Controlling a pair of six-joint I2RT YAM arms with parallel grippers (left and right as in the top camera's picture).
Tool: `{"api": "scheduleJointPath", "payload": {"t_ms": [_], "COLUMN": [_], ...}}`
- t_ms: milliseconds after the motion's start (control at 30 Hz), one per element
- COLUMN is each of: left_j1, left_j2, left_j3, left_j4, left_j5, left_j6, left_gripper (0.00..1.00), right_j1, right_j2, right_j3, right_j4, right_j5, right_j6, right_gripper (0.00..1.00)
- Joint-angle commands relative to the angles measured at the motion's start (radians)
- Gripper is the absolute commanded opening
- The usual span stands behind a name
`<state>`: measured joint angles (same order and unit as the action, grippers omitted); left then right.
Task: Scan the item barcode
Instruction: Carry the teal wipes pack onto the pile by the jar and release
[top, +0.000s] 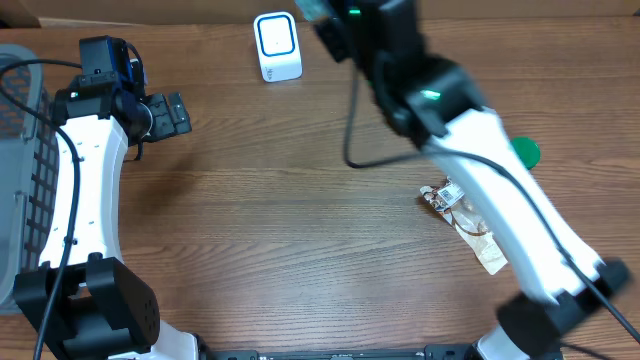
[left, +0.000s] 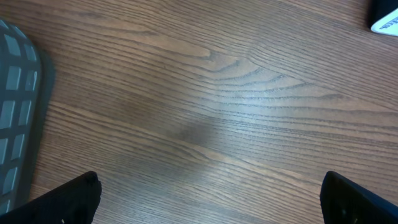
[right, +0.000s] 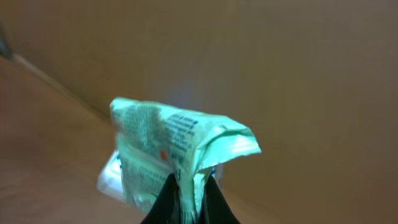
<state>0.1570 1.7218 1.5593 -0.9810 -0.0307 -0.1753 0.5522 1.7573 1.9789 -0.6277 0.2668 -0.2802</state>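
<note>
Scanner (top: 277, 45) far-ctr; wrapper (top: 465, 222) R; basket (top: 18, 120) L edge

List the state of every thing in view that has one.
Crumpled green plastic packet: pinched in right tool, held in the air.
Right tool: shut on the packet.
Left tool: open, empty.
White-and-blue box scanner: standing on the wooden table, untouched.
Clear plastic wrapper: lying flat on the table.

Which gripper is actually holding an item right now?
The right gripper, jaws shut on a crumpled green packet. The left gripper hangs wide open over the table, holding nothing.
</note>
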Motion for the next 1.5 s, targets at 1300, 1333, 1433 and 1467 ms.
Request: {"api": "scheduleJointPath", "payload": {"t_ms": [1300, 1333, 1433, 1467], "left_j1": [0.000, 0.000, 0.000, 0.000], "left_j2": [0.002, 0.002, 0.002, 0.002], "left_j3": [0.014, 0.014, 0.014, 0.014], "left_j4": [-0.002, -0.002, -0.002, -0.002], "left_j5": [-0.003, -0.003, -0.003, -0.003], "left_j6": [0.023, 0.023, 0.022, 0.022], "left_gripper": [0.99, 1.00, 1.00, 1.00], "right_j1": [-0.659, -0.659, -0.659, -0.659], "right_j2": [-0.111, -0.111, -0.111, -0.111], "right_j3": [-0.536, -0.552, -0.594, -0.604], "right_j4": [-0.627, -0.611, -0.565, -0.552], "right_j5": [-0.135, -0.133, -0.129, -0.129], "right_j6": [0.813, 0.816, 0.834, 0.835], "right_gripper": [0.04, 0.04, 0.04, 0.04]}}
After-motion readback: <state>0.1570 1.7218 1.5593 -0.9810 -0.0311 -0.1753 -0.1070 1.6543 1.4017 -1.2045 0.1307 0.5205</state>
